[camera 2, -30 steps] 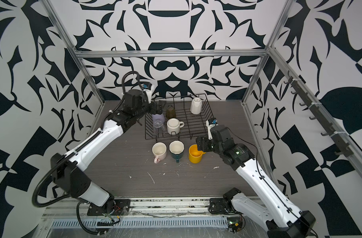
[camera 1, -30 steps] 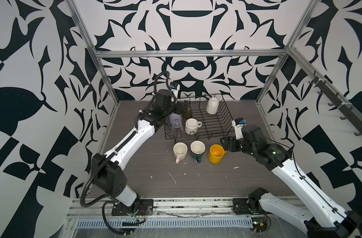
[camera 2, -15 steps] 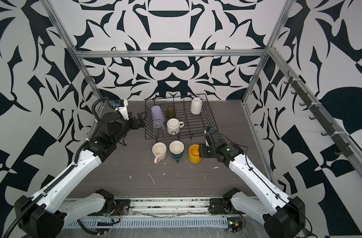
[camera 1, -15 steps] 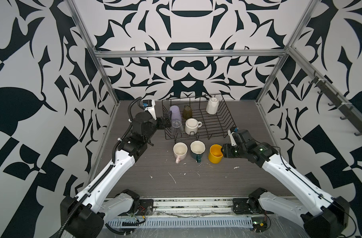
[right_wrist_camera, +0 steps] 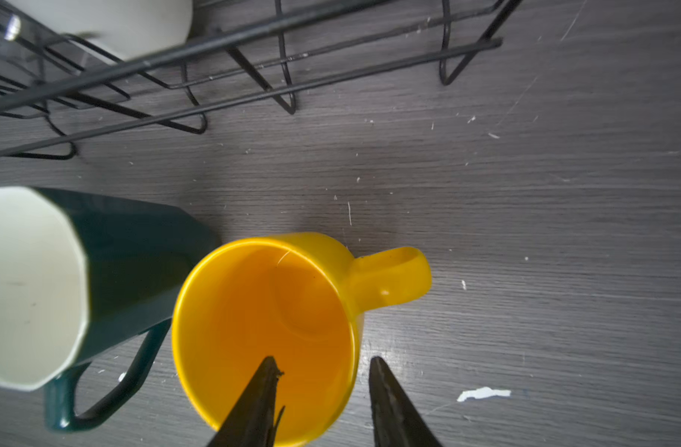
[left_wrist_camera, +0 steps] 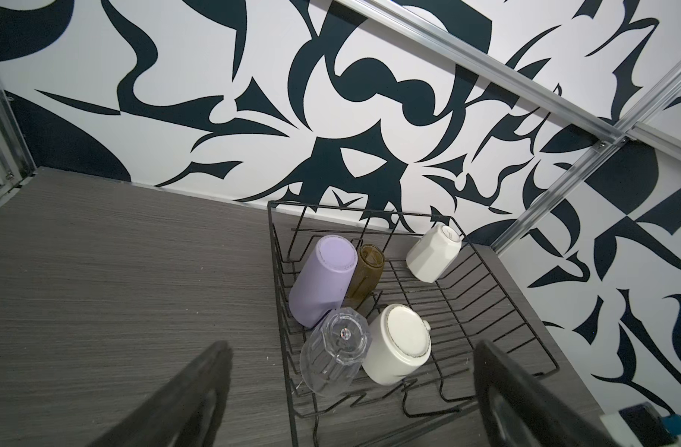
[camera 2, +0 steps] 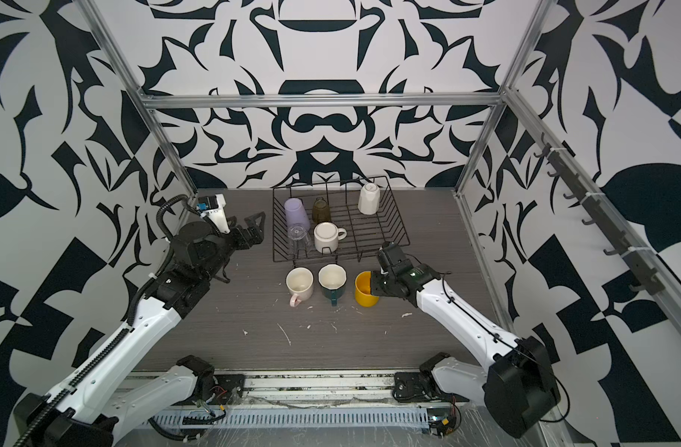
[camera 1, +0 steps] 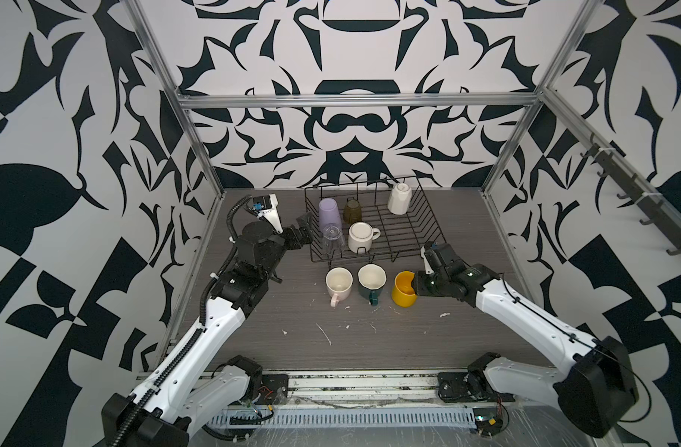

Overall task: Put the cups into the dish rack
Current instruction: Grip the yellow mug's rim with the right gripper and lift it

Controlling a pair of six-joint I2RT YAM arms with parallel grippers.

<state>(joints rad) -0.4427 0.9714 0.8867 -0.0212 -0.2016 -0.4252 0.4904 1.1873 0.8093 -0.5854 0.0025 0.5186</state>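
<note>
We see the right gripper [right_wrist_camera: 321, 360] lowered over the yellow mug [right_wrist_camera: 261, 329], which stands upright on the table [camera 1: 369, 340] just in front of the dish rack [camera 1: 408, 232]. Its 2 fingers [right_wrist_camera: 385, 394] straddle the mug's wall on the side away from the rack: 1 is inside the orange bowl, the other outside. They stand apart. A strip of the interior shows between the inner finger and the wall, so we read no clamp. We cannot tell whether the outer finger touches. The mug's handle points away from the dark green mug [camera 1: 371, 280], which stands just beside it. The pale pink mug [camera 1: 338, 284] is next along the row.

The left gripper [camera 1: 304, 228] hangs beside the rack's left wall, its fingers spread wide and holding nothing.

Inside the rack 5 cups sit mouth down: the lilac tumbler [camera 1: 328, 213], olive glass [camera 1: 353, 210], clear glass [camera 1: 333, 238], cream mug [camera 1: 360, 237] and, at the far right corner, the white faceted mug [camera 1: 399, 198].
</note>
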